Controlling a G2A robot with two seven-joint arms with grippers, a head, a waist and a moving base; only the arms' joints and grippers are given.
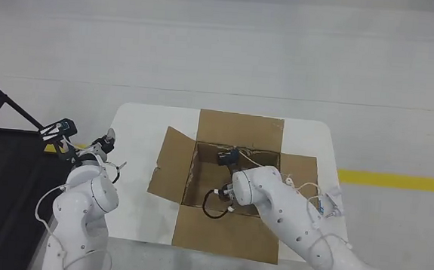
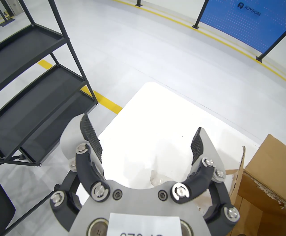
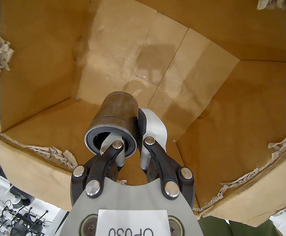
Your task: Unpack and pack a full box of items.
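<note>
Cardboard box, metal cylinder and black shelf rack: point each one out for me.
cardboard box [image 1: 240,129], top view, on its far flap.
metal cylinder [image 3: 116,110], right wrist view, on its side wall.
black shelf rack [image 2: 38,98], left wrist view, on a shelf surface.

I count one cardboard box [image 1: 240,129] around the jaws of the right gripper [image 3: 130,121]; one metal cylinder [image 3: 114,111] pinched between them; one white table [image 2: 156,116] and one black rack [image 2: 33,107] beyond the jaws of the left gripper [image 2: 145,140].
</note>
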